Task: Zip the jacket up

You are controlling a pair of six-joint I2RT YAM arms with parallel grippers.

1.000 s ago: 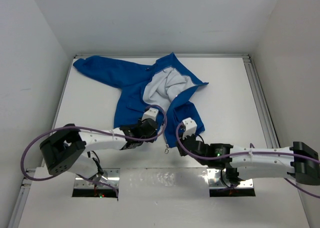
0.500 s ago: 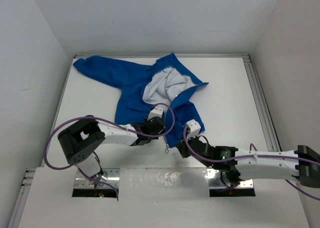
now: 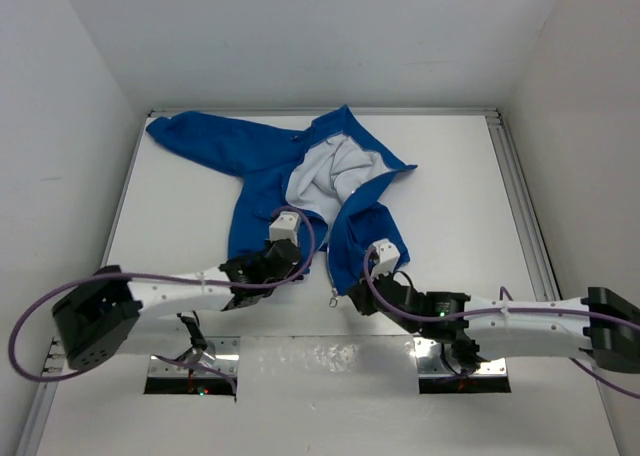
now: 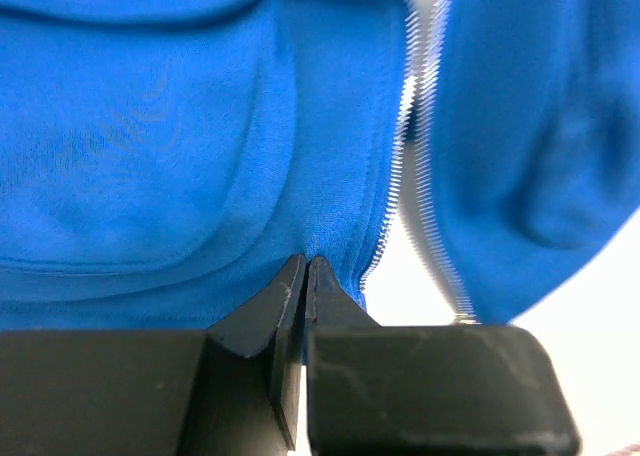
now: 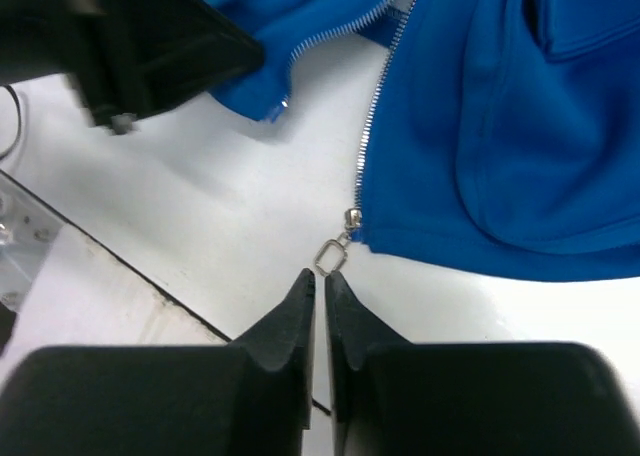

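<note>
Left gripper (image 4: pixel 305 266): fingers pressed together, tips against the bottom hem (image 4: pixel 330 238) of the jacket's left front panel; cannot tell if cloth is caught between them.
Right gripper (image 5: pixel 318 276): fingers nearly pressed together with only a slit between them, holding nothing, low over the surface (image 3: pixel 450 176).
Zipper pull (image 5: pixel 330 254): small metal ring lying flat on the surface, just off the right gripper's tips at 12 o'clock, apart from them.
Jacket (image 3: pixel 265 161): spread on the far left half of the surface, front open, one sleeve stretched toward 10 o'clock.
Lining (image 3: pixel 330 176): grey-white, showing in the open front.
Zipper teeth (image 4: pixel 410 146): unzipped, two pale rows parted, running toward 12 o'clock in the left wrist view.
Grippers, top view: both at the jacket's near hem, left one at 9 o'clock of the right.
</note>
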